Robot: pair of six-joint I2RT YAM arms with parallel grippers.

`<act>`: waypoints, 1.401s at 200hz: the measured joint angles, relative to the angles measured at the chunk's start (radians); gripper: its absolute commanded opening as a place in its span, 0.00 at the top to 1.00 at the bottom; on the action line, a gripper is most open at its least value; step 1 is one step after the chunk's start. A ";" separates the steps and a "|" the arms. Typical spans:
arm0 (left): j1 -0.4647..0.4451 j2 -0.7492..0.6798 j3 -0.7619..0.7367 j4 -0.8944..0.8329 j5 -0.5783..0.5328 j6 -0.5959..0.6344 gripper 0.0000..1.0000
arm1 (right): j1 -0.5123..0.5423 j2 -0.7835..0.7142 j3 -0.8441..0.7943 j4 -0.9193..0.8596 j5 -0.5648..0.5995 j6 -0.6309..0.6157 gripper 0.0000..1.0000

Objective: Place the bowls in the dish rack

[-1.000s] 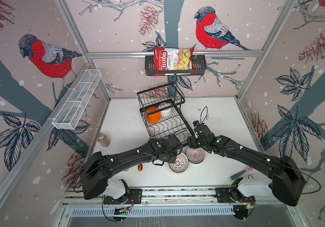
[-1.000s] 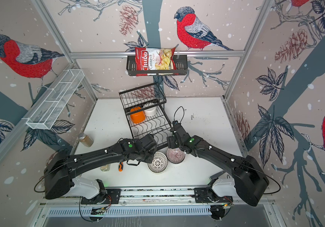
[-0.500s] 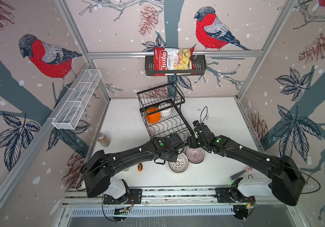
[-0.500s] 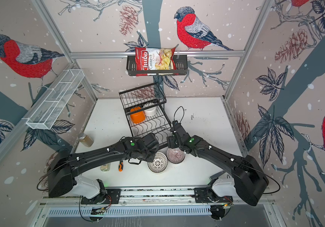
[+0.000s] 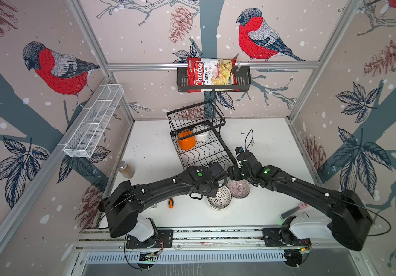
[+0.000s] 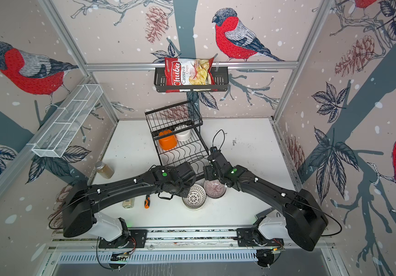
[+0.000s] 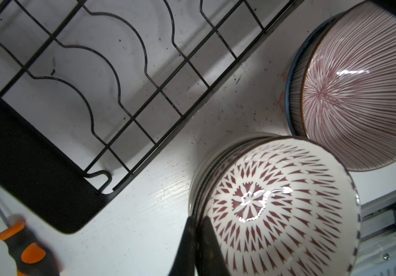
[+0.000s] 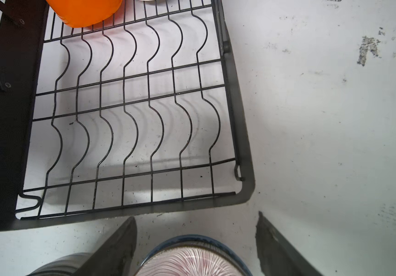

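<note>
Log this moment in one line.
left fingers: shut on diamond-patterned bowl rim | right fingers: open, flanking striped bowl | dish rack: holds orange bowl, white bowl

Upper left of the frame: dish rack (image 7: 24,167) — black wire tray with wavy dividers, its solid black edge running down to the lower left. Lower right: diamond-patterned bowl (image 7: 276,210), topmost of a nested stack on the white counter (image 7: 149,219). Upper right: striped bowl (image 7: 359,90), nested in a blue-rimmed bowl (image 7: 289,83), just beside the diamond-patterned one. Bottom centre: left gripper (image 7: 196,221) — jaws pinched on the diamond-patterned bowl's rim, one inside, one outside. Lower left corner: screwdriver handle (image 7: 22,251), orange and black.
</note>
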 measured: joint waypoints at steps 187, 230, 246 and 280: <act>-0.001 -0.182 -0.112 0.136 -0.012 0.010 1.00 | -0.004 -0.095 0.053 -0.060 -0.096 0.001 0.19; -0.001 -0.202 -0.112 0.142 -0.026 0.008 1.00 | -0.001 -0.142 0.109 -0.170 -0.149 0.004 0.25; -0.001 -0.205 -0.112 0.148 -0.032 0.008 1.00 | 0.010 -0.161 0.118 -0.207 -0.160 0.005 0.28; -0.001 -0.206 -0.112 0.158 -0.039 0.008 1.00 | 0.036 -0.185 0.127 -0.263 -0.172 0.008 0.32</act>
